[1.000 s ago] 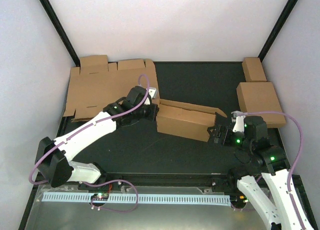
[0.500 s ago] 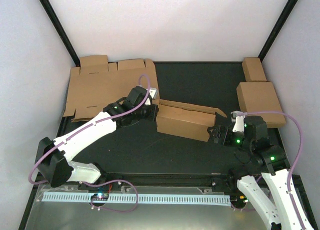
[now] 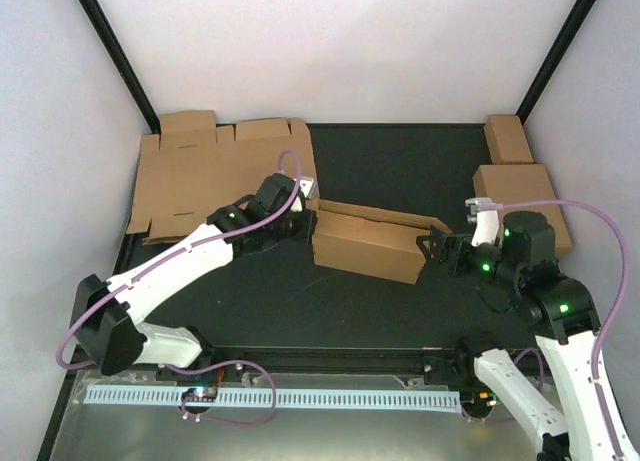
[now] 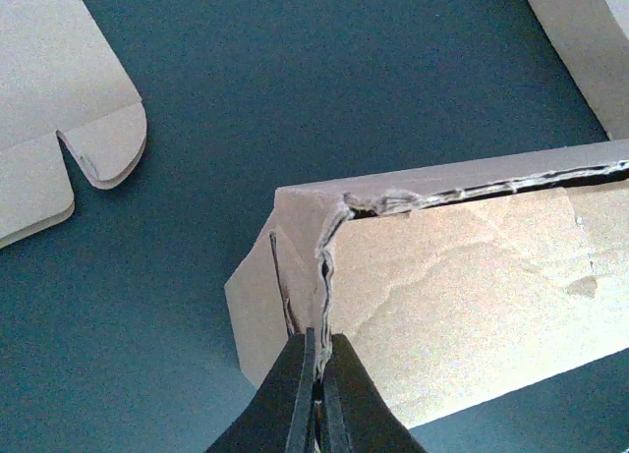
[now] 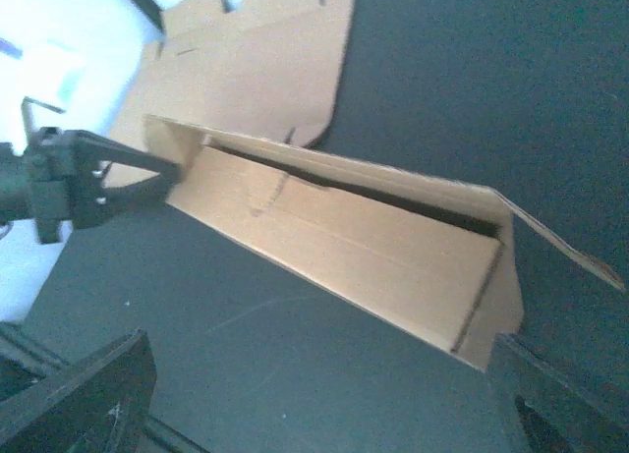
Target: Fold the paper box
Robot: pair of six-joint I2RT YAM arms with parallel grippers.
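The paper box (image 3: 365, 243) stands half folded in the middle of the black mat, a long brown trough with its top open and a loose flap sticking out at its right end. My left gripper (image 3: 308, 219) is shut on the box's left end wall; the left wrist view shows the fingertips (image 4: 316, 347) pinching the ragged cardboard edge of the box (image 4: 462, 276). My right gripper (image 3: 432, 251) is open just off the box's right end, touching nothing. In the right wrist view its wide-apart fingers (image 5: 79, 394) frame the box (image 5: 344, 237) lengthwise.
A stack of flat die-cut cardboard sheets (image 3: 215, 171) lies at the back left, its rounded tab (image 4: 103, 148) near the box. Two folded boxes sit at the right: a larger one (image 3: 520, 206) and a small one (image 3: 508, 138). White walls enclose the mat (image 3: 400, 166).
My right arm has risen, leaving its open gripper slightly higher at the box's right end. The left gripper and the box have barely moved.
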